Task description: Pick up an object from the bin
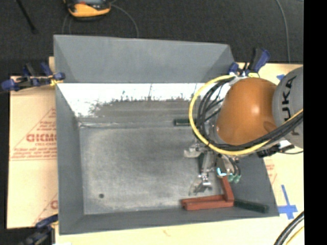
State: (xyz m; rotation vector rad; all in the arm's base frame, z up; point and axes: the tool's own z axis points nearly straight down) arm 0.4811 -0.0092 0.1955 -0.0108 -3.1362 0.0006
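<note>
My gripper hangs low over the bin floor at the front right, below the orange dome on the wrist. Just in front of it lies a reddish-brown L-shaped piece. Its long leg runs along the front wall and its short leg rises on the right, beside the gripper. The gripper's tip is just above the long leg; contact cannot be judged. A dark green stick-like thing lies on the sloping right wall, right of the L-shaped piece.
A small dark oblong object lies by the back wall, left of the arm's cables. A tiny dark speck marks the floor at front left. The arm and its cables cover the bin's right side.
</note>
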